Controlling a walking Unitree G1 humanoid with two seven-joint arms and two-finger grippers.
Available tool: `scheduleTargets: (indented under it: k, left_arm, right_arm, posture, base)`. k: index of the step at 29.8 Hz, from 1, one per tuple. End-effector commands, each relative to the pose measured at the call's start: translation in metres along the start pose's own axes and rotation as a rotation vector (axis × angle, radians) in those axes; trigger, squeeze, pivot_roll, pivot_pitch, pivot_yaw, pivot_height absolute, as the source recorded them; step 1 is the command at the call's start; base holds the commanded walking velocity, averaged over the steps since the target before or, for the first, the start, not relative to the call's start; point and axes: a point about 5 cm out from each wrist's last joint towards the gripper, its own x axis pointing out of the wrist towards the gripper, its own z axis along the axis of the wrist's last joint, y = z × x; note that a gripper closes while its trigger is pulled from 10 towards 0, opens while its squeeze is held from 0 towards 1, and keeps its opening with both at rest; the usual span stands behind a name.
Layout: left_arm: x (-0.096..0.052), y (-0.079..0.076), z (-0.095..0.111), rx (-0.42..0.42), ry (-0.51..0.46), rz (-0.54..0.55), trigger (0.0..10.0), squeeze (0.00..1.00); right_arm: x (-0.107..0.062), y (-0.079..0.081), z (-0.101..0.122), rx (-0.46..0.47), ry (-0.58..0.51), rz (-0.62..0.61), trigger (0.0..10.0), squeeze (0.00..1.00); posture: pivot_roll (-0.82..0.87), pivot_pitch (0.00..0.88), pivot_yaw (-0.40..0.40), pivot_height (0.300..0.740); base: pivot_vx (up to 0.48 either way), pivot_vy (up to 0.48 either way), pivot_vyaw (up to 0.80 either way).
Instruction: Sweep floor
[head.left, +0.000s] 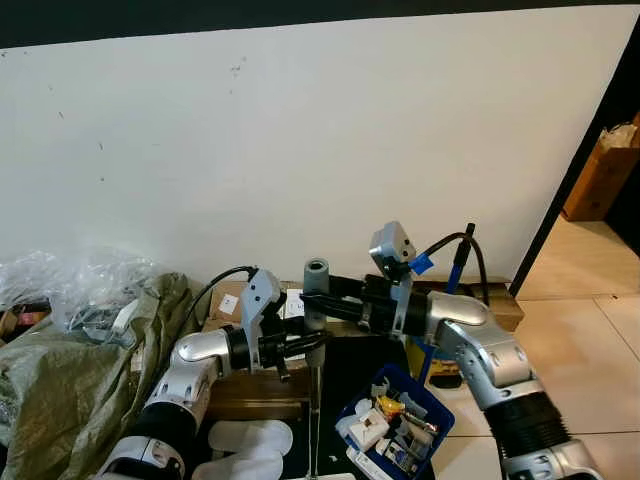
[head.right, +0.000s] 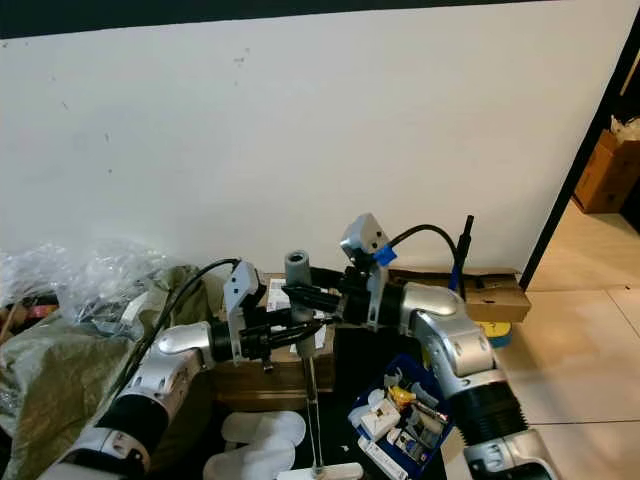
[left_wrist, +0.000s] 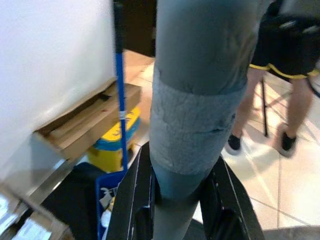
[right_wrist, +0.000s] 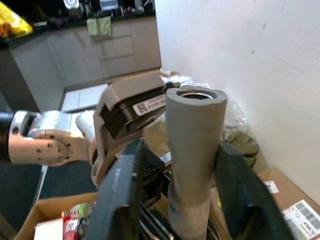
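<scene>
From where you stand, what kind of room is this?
Probably a cluttered storage corner of a home, beside a tiled passage. Cardboard boxes line the white wall, a blue bin holds odds and ends, and kitchen-like cabinets stand behind. The left gripper holds the grey broom handle; the right is open around it.

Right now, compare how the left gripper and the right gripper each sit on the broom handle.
The left gripper clamps the broom handle lower down, below the grey grip's wrapped section; the right gripper is open around it higher up, just under the open top end. The left gripper reaches in from the robot's left, the right gripper from its right, so they face each other. Both are around the same upright handle, fingers on either side.
</scene>
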Motion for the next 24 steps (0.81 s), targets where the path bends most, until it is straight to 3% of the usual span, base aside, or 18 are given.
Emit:
scheduleTargets:
  k: [1, 2, 12, 14, 16, 20, 21, 24]
  left_arm:
    - [-0.009, 0.006, -0.005, -0.039, -0.005, 0.066, 0.0, 0.0]
    - [-0.011, 0.008, -0.007, -0.04, 0.003, 0.086, 0.0, 0.0]
    - [-0.02, 0.015, -0.014, -0.057, 0.022, 0.176, 0.0, 0.0]
    - [-0.027, 0.018, -0.022, -0.078, 0.046, 0.235, 0.0, 0.0]
    - [-0.027, 0.018, -0.022, -0.078, 0.046, 0.235, 0.0, 0.0]
    - [-0.039, 0.02, -0.034, -0.11, 0.076, 0.309, 0.0, 0.0]
    - [-0.05, 0.022, -0.044, -0.149, 0.092, 0.379, 0.0, 0.0]
    - [-0.054, 0.022, -0.047, -0.167, 0.097, 0.407, 0.0, 0.0]
  right_arm:
    - [0.001, 0.004, 0.001, 0.028, -0.03, 0.035, 10.0, 0.85]
    - [0.0, 0.006, -0.001, 0.05, -0.031, 0.055, 10.0, 1.0]
    - [-0.011, 0.007, -0.005, 0.09, -0.019, 0.08, 10.0, 1.0]
    - [-0.028, -0.002, -0.007, 0.108, -0.032, 0.018, 10.0, 1.0]
    - [-0.028, -0.002, -0.007, 0.108, -0.032, 0.018, 10.0, 1.0]
    - [-0.047, -0.013, -0.012, 0.129, -0.05, -0.082, 10.0, 1.0]
    - [-0.061, -0.017, -0.017, 0.153, -0.061, -0.142, 10.0, 1.0]
    - [-0.065, -0.018, -0.019, 0.163, -0.063, -0.158, 10.0, 1.0]
  posture:
    - [-0.09, 0.027, 0.048, 0.74]
    - [-0.09, 0.027, 0.048, 0.74]
    - [-0.08, 0.031, 0.047, 0.74]
    - [-0.07, 0.031, 0.046, 0.74]
    - [-0.07, 0.031, 0.046, 0.74]
    - [-0.06, 0.039, 0.044, 0.74]
    - [-0.06, 0.038, 0.038, 0.74]
    - [-0.06, 0.038, 0.038, 0.74]
  base:
    - [0.0, 0.0, 0.0]
    - [0.0, 0.0, 0.0]
    - [0.0, 0.0, 0.0]
    - [0.0, 0.0, 0.0]
    - [0.0, 0.0, 0.0]
    - [0.0, 0.0, 0.0]
    - [0.0, 0.0, 0.0]
    - [0.0, 0.0, 0.0]
